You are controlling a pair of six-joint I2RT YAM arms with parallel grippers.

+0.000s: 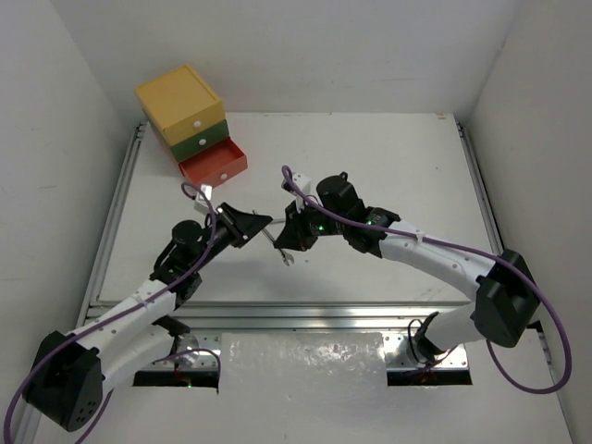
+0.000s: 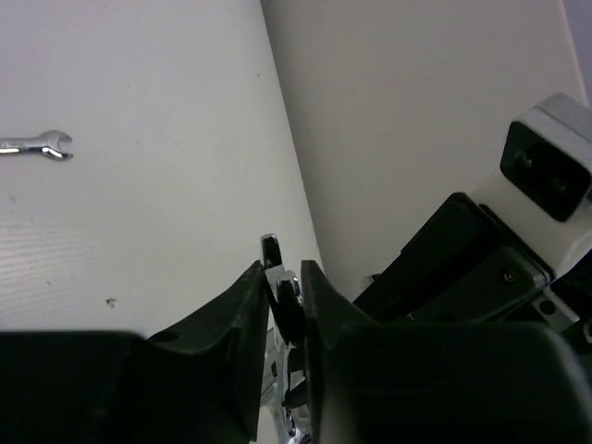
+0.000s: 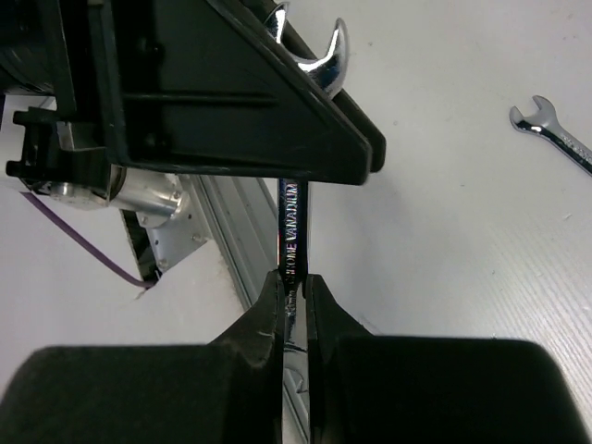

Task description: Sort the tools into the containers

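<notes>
A silver open-end wrench (image 3: 289, 231) hangs above the table between both grippers. My right gripper (image 3: 293, 282) is shut on one end of its shank. My left gripper (image 2: 280, 273) is closing on the other end of that wrench (image 2: 282, 291), and the open jaw end (image 3: 326, 57) sticks out past its fingers (image 3: 277, 139). From above the two grippers (image 1: 259, 222) (image 1: 289, 233) meet at the table's middle. A second silver wrench (image 3: 555, 134) (image 2: 37, 145) lies flat on the table (image 1: 388, 166). The containers stand at the back left: yellow (image 1: 180, 100), green (image 1: 199, 137), orange-red (image 1: 215, 164).
The orange-red bottom drawer sticks out further forward than the two above it. White walls close the table on three sides. A metal rail (image 1: 305, 314) runs along the near edge by the arm bases. Purple cables (image 1: 481, 254) trail along both arms.
</notes>
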